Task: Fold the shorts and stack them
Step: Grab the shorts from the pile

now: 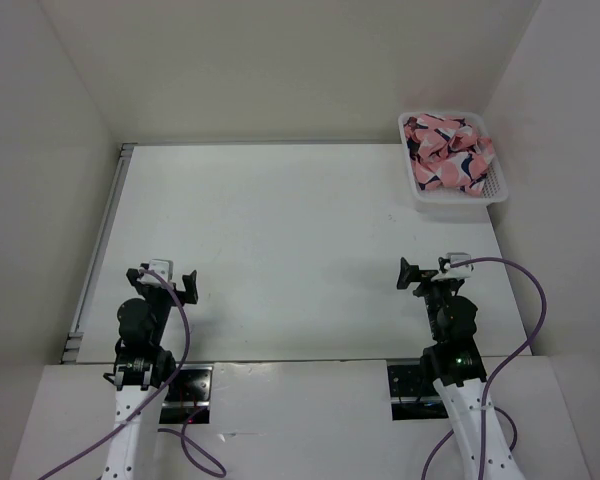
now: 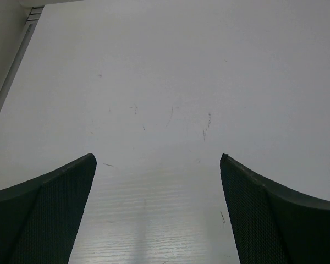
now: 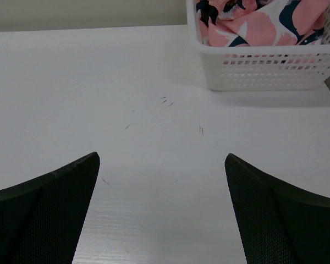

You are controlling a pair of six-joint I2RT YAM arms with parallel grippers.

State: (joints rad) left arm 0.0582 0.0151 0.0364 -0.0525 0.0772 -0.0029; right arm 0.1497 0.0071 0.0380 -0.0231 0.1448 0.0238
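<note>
The salmon-pink shorts with navy-and-white shapes lie bunched in a white mesh basket at the table's far right; they also show at the top of the right wrist view. My left gripper is open and empty near the table's front left; its fingers frame bare table in the left wrist view. My right gripper is open and empty near the front right, well short of the basket; its fingers frame bare table in the right wrist view.
White walls close the table at the back and both sides. A metal rail runs along the table's left edge. The basket sits against the right wall.
</note>
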